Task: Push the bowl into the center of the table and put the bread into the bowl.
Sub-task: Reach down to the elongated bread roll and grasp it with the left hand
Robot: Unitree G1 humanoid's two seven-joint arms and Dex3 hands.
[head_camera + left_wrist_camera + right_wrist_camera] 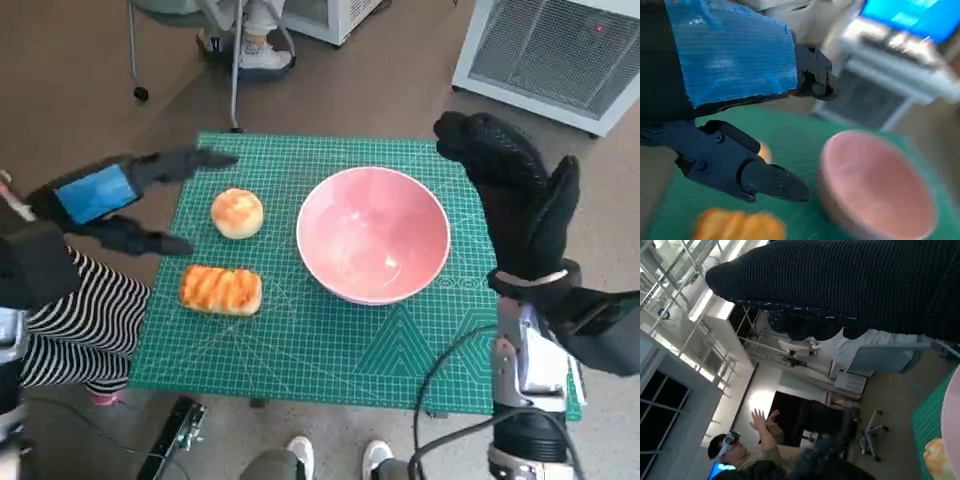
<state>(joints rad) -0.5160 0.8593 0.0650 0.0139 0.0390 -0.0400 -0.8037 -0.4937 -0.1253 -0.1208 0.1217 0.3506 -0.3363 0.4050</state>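
**Both robot hands empty, bread beside the bowl**

The left robot hand [120, 200] is held spread and empty at the left edge of the green-matted worktop [330, 350]. Just beside it, a round bread roll [237, 213] and an oblong bread [221, 289] are laid apart. The pink bowl [373, 235] is seen near the middle, empty. The right robot hand [515, 195] is raised open beside the bowl, nothing held.

A lab: a green cutting mat [330, 350] on the table, ventilated equipment cabinets [560, 50], a headset-wearing person [732, 447].
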